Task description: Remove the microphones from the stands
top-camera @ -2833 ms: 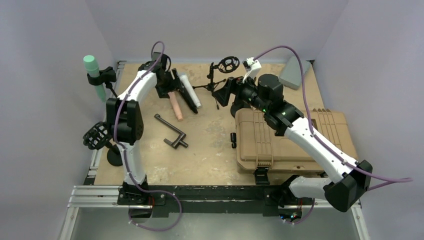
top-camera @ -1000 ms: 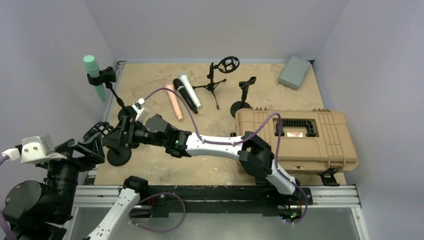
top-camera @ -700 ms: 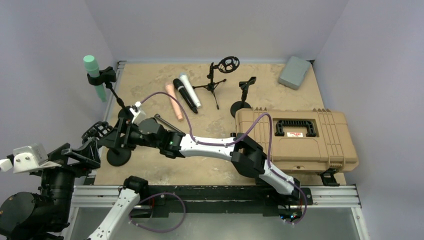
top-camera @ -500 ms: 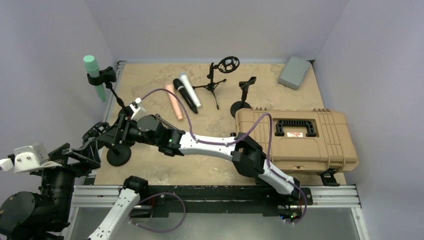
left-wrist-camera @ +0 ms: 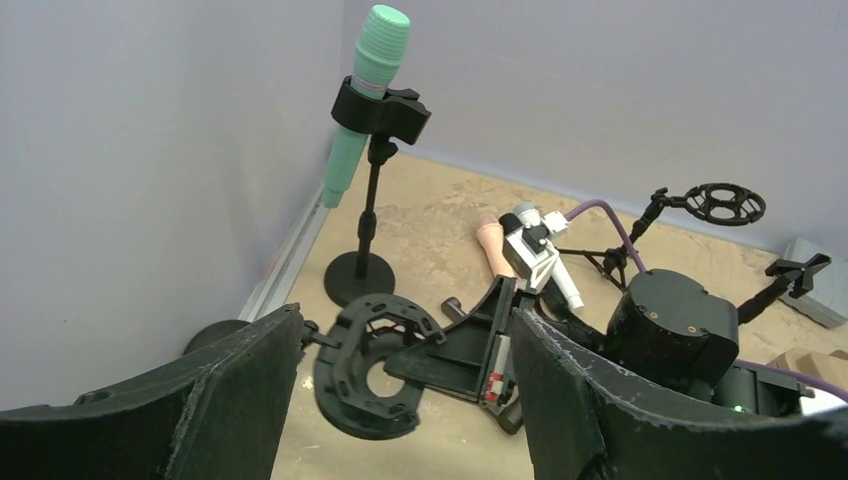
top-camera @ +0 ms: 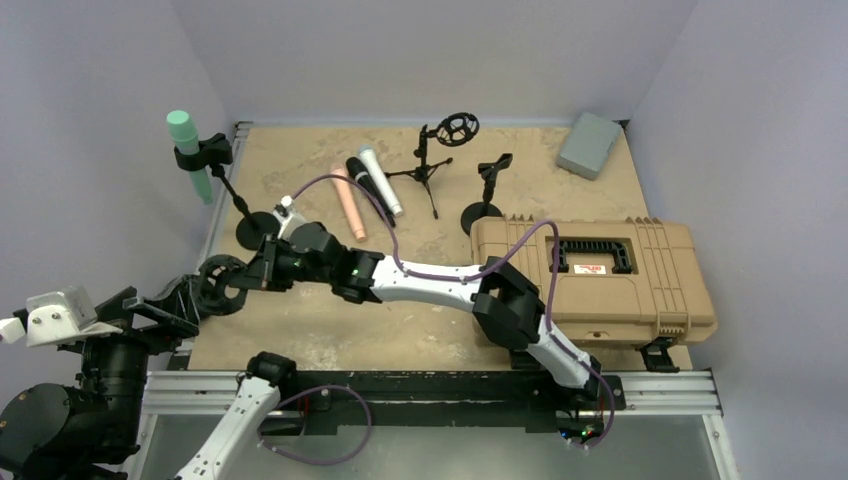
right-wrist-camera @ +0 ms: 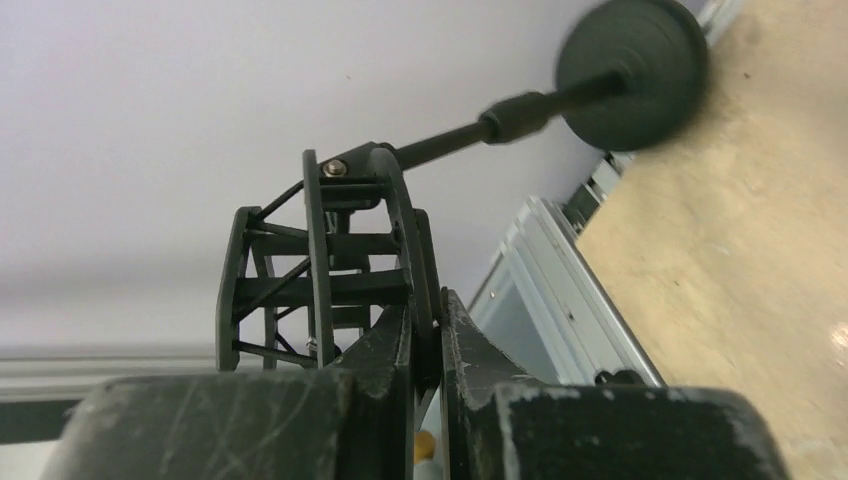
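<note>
The green microphone [top-camera: 185, 135] [left-wrist-camera: 365, 90] stands upright in the black clip of its stand [top-camera: 257, 226] at the far left edge, and no gripper touches it. My right gripper [top-camera: 245, 280] [right-wrist-camera: 428, 320] reaches across the table and is shut on the ring of a second, empty stand's black shock mount [top-camera: 213, 285] [left-wrist-camera: 375, 365] [right-wrist-camera: 320, 260]. That stand is tipped, with its round base [right-wrist-camera: 630, 60] in the air. My left gripper [top-camera: 165, 303] [left-wrist-camera: 405, 315] hangs open off the near left corner, its fingers wide apart, facing the shock mount.
Pink [top-camera: 348, 205], black [top-camera: 370, 190] and white [top-camera: 381, 180] microphones lie side by side at the back. A tripod stand [top-camera: 440, 150] and a small clip stand [top-camera: 487, 190] are to the right of them. A tan case [top-camera: 590, 280] fills the right side, with a grey pad [top-camera: 590, 145] beyond it.
My right gripper has shut on the shock mount ring and drawn it right, tipping that stand off its spot. The left gripper has stayed open and moved toward the near left corner.
</note>
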Controlling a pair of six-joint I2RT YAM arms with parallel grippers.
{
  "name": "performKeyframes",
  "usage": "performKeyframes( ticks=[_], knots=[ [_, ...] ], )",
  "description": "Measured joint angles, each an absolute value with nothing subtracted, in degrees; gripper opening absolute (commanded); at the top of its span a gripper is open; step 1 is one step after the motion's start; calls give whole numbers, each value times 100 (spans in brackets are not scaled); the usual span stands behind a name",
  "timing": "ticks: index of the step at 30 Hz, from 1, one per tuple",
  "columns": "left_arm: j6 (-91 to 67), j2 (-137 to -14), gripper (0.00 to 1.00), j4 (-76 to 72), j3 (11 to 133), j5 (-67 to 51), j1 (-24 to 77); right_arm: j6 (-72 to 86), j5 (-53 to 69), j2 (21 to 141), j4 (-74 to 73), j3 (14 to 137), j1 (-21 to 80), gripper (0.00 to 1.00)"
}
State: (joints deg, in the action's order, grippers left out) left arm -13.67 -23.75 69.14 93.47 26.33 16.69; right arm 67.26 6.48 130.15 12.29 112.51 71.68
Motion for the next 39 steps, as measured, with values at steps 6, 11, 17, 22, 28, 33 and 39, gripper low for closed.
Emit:
performKeyframes(
  ticks=[6, 11, 17, 22, 28, 33, 39],
  knots=[
    [-1269, -2392, 73, 6910, 9441, 2700, 1669, 6646, 1297, 12479, 1365, 10471, 6785, 0],
    [-1251, -2403, 73, 6906, 9529, 2727, 1669, 6420, 1776, 12119, 1297, 10449, 6482, 0],
    [-1236, -2403, 73, 6858, 9520, 2731, 1669, 5804, 2410, 11358, 987, 10436, 6154, 0],
    [-1238, -2403, 74, 6742, 9430, 2696, 1669, 5153, 2856, 10440, 320, 10195, 5872, 0],
    [-1240, -2477, 75, 6528, 9179, 2355, 1671, 3627, 3116, 9382, -1544, 10186, 5371, 0],
    [-1288, -2755, 75, 6305, 8921, 1898, 1680, 2445, 2950, 8637, -3153, 10189, 4720, 0],
    [-1345, -3415, 75, 5968, 8748, 974, 1691, 1621, 2954, 8388, -4344, 10224, 3728, 0]
  ],
)
